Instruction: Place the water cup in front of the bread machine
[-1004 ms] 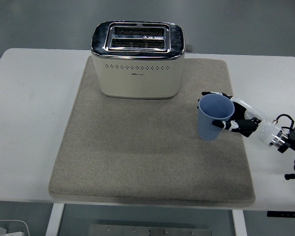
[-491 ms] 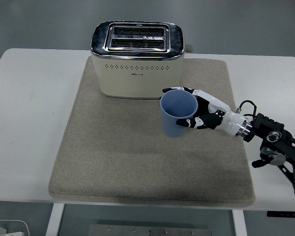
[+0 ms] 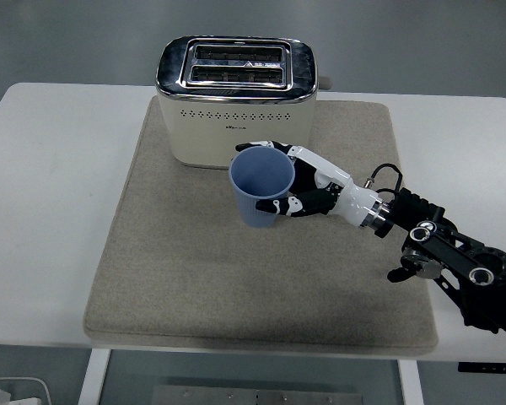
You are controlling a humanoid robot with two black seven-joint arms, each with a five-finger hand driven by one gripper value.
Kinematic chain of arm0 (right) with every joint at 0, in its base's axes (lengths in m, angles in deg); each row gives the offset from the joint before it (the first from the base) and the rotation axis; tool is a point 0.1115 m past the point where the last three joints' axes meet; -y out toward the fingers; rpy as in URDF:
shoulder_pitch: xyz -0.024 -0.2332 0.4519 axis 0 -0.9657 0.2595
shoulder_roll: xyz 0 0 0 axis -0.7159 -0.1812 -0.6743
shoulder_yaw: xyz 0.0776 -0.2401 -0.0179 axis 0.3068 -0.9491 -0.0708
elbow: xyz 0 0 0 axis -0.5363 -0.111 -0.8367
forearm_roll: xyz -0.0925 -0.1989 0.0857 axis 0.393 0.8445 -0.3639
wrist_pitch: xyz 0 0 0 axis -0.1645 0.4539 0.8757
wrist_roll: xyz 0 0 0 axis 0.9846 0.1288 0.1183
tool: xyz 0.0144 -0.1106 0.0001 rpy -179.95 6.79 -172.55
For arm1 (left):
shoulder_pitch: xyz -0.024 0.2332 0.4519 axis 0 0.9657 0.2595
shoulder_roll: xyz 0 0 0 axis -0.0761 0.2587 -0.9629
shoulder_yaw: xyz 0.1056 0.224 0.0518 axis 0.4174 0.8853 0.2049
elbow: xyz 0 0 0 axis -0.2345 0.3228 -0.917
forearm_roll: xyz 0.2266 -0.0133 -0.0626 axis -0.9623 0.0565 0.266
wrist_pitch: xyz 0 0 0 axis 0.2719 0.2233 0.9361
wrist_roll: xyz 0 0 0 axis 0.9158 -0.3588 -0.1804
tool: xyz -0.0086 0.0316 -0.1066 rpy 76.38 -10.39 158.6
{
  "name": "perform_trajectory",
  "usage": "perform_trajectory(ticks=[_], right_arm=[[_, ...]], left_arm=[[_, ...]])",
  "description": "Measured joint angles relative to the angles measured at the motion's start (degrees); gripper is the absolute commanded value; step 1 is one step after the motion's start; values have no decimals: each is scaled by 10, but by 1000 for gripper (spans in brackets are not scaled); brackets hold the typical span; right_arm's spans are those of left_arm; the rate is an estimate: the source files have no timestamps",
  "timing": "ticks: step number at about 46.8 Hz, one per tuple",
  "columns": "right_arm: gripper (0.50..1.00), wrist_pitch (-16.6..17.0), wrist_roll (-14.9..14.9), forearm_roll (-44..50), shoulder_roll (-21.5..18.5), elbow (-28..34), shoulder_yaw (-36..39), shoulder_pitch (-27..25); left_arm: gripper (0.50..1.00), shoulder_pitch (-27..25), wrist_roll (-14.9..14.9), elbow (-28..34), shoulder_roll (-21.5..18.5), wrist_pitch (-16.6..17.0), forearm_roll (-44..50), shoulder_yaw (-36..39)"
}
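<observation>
Your right hand grips the upright blue plastic cup, fingers wrapped round it, just before the cream two-slot toaster.

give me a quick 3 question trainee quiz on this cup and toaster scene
1. True or false: the right hand is grasping the blue cup.
2. What lies under the toaster? A) a metal tray B) a grey mat C) a wooden board
3. Fill in: in the head view the cup is in front of the toaster's ____ half.

Key:
1. True; the fingers wrap the cup's side.
2. B, the grey mat on the white table.
3. Right.
</observation>
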Motion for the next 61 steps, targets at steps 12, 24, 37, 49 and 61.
perform_trajectory(ticks=[12,24,37,49,61], right_arm=[[762,-51,17,-1,-25,7,-27,7],[770,-100,71,-10,-49,10,-25,7],[791,-144,97,-17,-68,11,-14,8],[832,-157,97,-24,-73,16,-15,7],[868,-167,97,-24,-77,23,-19,5]], left_arm=[[1000,0,0,0,0,0,0,0],[1000,0,0,0,0,0,0,0],[1000,0,0,0,0,0,0,0],[1000,0,0,0,0,0,0,0],[1000,0,0,0,0,0,0,0]])
